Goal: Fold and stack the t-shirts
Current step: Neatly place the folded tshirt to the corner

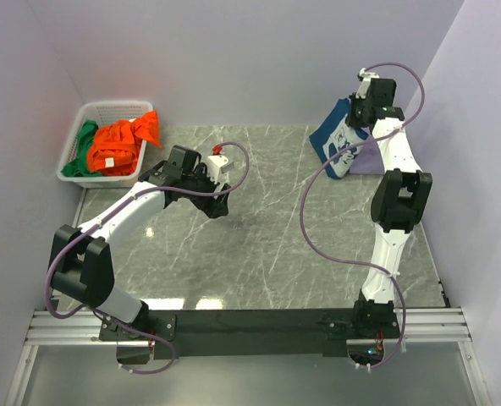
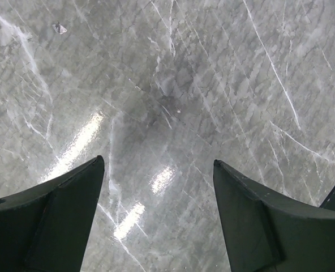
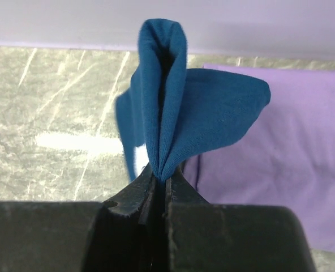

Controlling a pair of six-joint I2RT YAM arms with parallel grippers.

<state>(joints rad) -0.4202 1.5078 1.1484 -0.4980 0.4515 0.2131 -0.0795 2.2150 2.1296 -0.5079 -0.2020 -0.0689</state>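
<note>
Surface: grey marble-patterned table [image 1: 267,245], glossy | Beyond and left of left pincer [image 2: 159,164]: white slotted basket [image 1: 74,165] in the corner | Just beyond right pincer [image 3: 160,178]: purple cloth [image 3: 280,170] lying flat | Ahead-left of left pincer: small pale fleck [image 2: 59,27]

Kind of place: a robotics lab test cell is shown, not a home.
Enclosure: the work area is closed in on three sides by plain lavender panels [image 1: 233,59].
Work surface: a table [image 1: 259,254] with a grey marble-look top is fitted between the panels.
Mounting: the left arm [image 1: 132,203] and the right arm [image 1: 399,199] are bolted to an aluminium rail [image 1: 73,326] at the near edge.
Wiring: purple cables [image 1: 304,222] are run loose along both arms.
Cloth on hand: an orange t-shirt [image 1: 119,148] and a green t-shirt [image 1: 85,139] are kept in a white slotted basket [image 1: 115,107]; a navy t-shirt [image 1: 333,131] and a lilac cloth [image 1: 371,159] are seen at the far right.
</note>
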